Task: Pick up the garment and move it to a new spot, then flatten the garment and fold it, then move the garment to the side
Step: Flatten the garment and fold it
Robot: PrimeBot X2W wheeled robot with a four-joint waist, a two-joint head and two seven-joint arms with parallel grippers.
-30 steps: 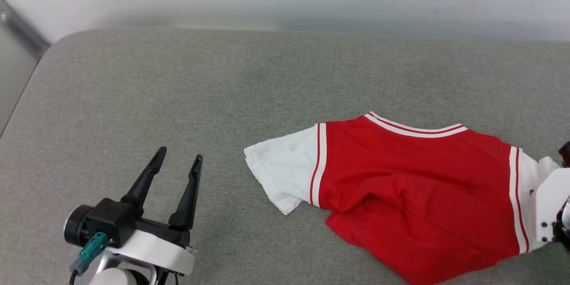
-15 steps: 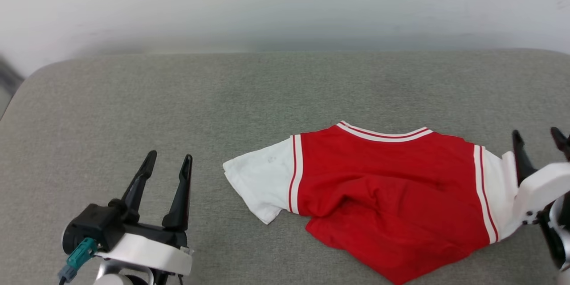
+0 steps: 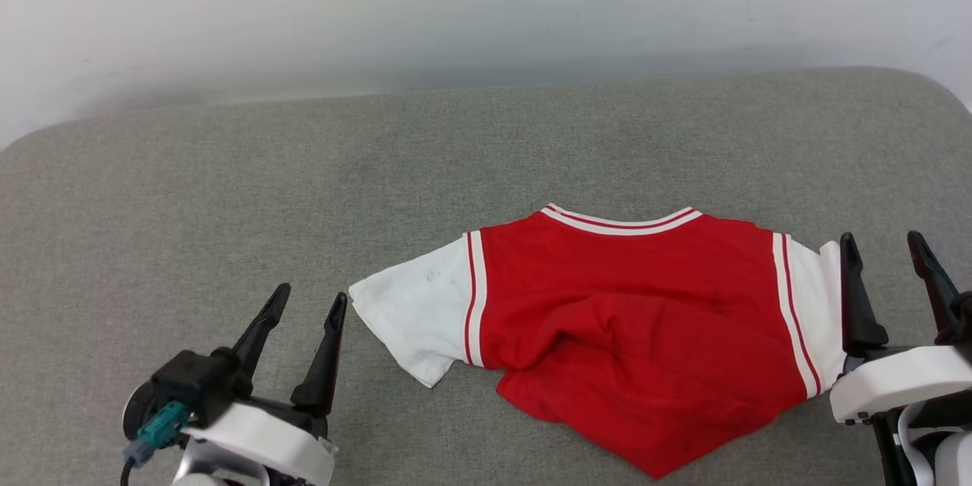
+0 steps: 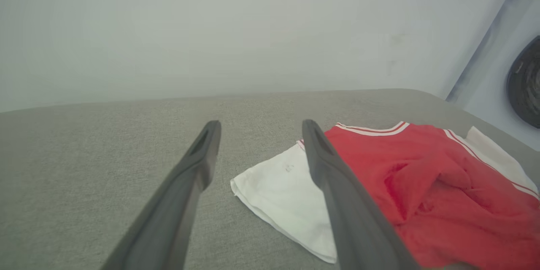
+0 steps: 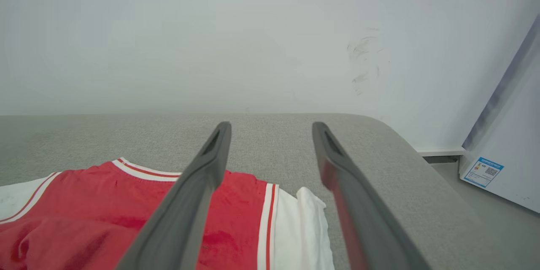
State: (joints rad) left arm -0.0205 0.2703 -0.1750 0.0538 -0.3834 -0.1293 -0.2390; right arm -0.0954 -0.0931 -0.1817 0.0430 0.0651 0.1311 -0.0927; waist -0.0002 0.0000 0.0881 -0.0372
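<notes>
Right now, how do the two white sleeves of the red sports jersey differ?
The red sports jersey's left white sleeve lies spread wide and flat; its right white sleeve is bunched narrow, edge folded over. The left white sleeve lies apart from the open left gripper; the right white sleeve lies close beside the open right gripper. Both have red-and-white striped trim.
</notes>
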